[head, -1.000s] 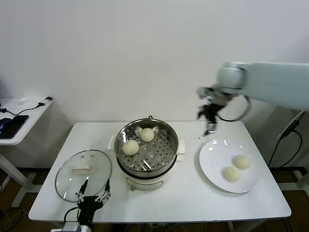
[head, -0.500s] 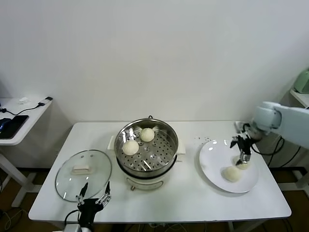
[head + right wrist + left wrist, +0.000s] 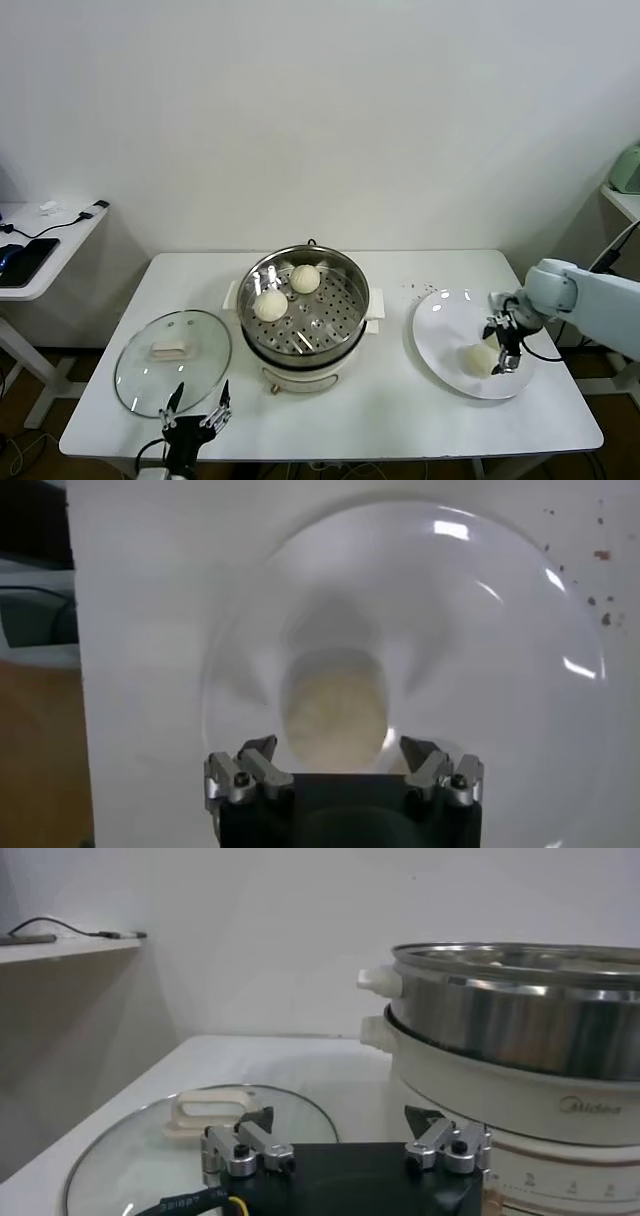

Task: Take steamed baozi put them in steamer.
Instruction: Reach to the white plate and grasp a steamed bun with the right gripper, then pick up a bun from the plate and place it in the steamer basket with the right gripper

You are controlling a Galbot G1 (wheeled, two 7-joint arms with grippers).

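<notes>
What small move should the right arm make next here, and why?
Probably lower the right end effector a little further and close on the baozi on the white plate. The right wrist view shows its fingers open with the bun between them, not yet gripped. Two buns already sit in the steamer; the left end effector waits at the table's front edge.

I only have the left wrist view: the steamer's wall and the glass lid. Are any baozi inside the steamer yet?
Observer: Yes. The head view shows one baozi near the steamer's back rim and another beside it.
Operator: My left gripper sits open by the glass lid. Where's the right one?
Observer: The right gripper is low over the white plate.
Operator: Holding anything?
Observer: No. Its fingers are open, with a third baozi between them.
</notes>
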